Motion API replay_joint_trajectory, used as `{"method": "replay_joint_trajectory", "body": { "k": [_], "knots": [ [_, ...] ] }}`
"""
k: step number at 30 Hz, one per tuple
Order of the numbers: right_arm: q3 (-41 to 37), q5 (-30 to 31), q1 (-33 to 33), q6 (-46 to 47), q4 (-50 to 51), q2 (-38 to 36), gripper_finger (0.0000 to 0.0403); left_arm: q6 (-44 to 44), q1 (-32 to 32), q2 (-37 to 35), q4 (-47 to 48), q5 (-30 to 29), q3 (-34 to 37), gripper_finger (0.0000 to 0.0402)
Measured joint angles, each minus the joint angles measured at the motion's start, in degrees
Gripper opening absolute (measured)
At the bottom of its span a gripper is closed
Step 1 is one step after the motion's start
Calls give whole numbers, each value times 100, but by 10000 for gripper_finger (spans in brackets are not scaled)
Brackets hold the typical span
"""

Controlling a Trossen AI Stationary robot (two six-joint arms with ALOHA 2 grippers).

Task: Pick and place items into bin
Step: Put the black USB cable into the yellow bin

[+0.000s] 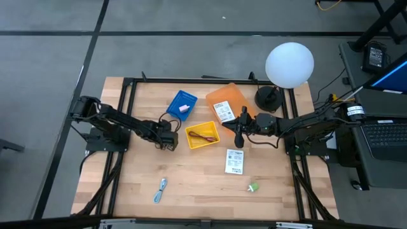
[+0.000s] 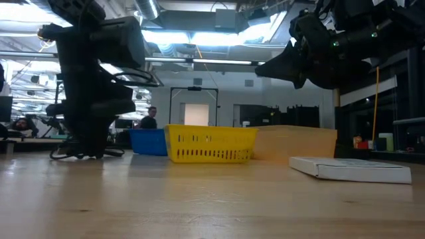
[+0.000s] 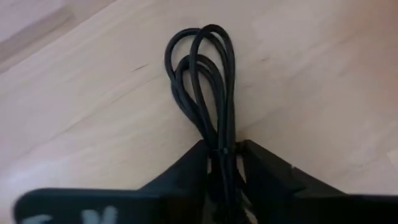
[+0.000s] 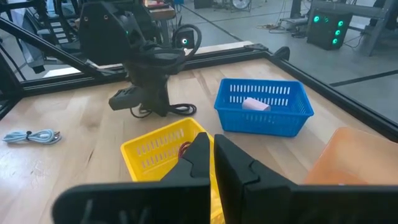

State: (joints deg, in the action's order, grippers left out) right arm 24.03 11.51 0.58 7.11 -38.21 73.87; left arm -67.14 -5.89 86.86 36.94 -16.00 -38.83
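1. The left gripper (image 1: 169, 141) sits low on the wooden bench (image 1: 191, 191), a little left of centre, just beside the yellow plastic basket (image 1: 202, 135).
2. In the left wrist view its two dark fingers (image 3: 186, 168) stand on either side of the coiled black cord (image 3: 205, 81), close against the bundled strands near the coil's gathered end. I cannot tell whether they have clamped it yet.
3. The cord lies flat on the bench, its long axis running straight ahead of that gripper, with the loops reaching forward beyond the fingertips. The left arm is by far the nearer one.
4. The right gripper (image 1: 239, 135) hangs above the bench just right of the yellow basket, fingers pressed together and holding nothing.
5. Count of bins: three. One yellow, one blue plastic basket (image 1: 182, 105), and one orange tray (image 1: 229, 102), clustered near the far edge.
6. Count of items:
   - one dark-red cord (image 1: 203, 136) in the yellow basket
   - one small pink block (image 1: 185, 108) in the blue basket
   - two white labelled packets, one (image 1: 224, 112) in the orange tray and one (image 1: 234, 161) on the bench towards the near edge
   - one blue-silver piece (image 1: 160, 189) near the near-left corner
   - one small green piece (image 1: 254, 187) near the near-right corner
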Motion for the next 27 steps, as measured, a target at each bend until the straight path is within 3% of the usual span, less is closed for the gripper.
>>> {"method": "replay_joint_trajectory", "body": {
  "k": [6,17,27],
  "knots": [
    [0,0,0,-6,4,0,7,581,7,-30,20,226,1,41],
    [0,1,0,-24,67,1,7,1779,-24,-614,161,971,-72,44],
    [0,90,0,-139,148,1,7,2548,-424,-1590,191,839,-72,41]
  ]
}}
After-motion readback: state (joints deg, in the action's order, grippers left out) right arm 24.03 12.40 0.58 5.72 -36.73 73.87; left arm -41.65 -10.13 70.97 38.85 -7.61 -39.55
